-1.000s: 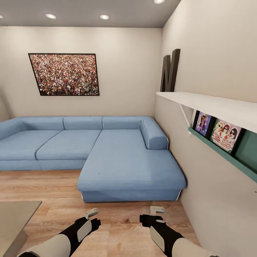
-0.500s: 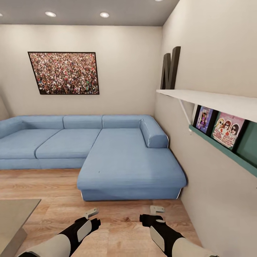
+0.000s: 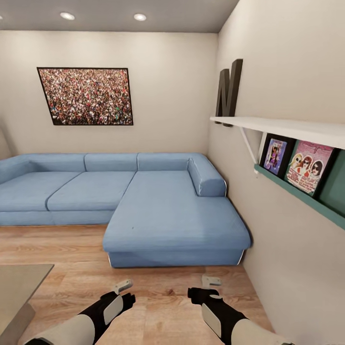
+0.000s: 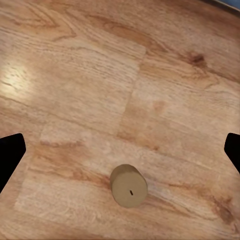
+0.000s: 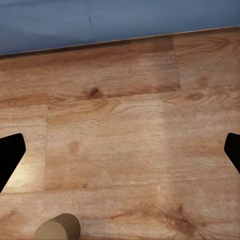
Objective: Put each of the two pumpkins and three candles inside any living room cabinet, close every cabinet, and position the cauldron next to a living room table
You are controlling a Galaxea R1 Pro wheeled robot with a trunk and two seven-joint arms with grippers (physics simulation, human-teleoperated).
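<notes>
A short cream candle point(image 4: 129, 185) stands upright on the wood floor in the left wrist view, below my left gripper point(image 4: 120, 155), whose dark fingertips point(image 4: 11, 155) sit far apart at the frame edges. The same candle point(image 5: 59, 227) peeks in at the edge of the right wrist view, off to one side of my right gripper point(image 5: 120, 155), which is also open and empty. In the head view my left gripper point(image 3: 123, 286) and right gripper point(image 3: 211, 281) hover low over the floor in front of the sofa. A corner of the grey table point(image 3: 19, 282) shows at lower left.
A blue L-shaped sofa point(image 3: 167, 215) fills the middle ahead, its chaise close in front of the arms. The right wall carries a white shelf point(image 3: 287, 129) and a teal ledge with pictures point(image 3: 302, 167). Wood floor point(image 3: 163, 287) lies between sofa and table.
The whole head view has shifted slightly, so the camera has moved; the shelf pictures look a little nearer. Both arms keep their pose and both grippers stay open.
</notes>
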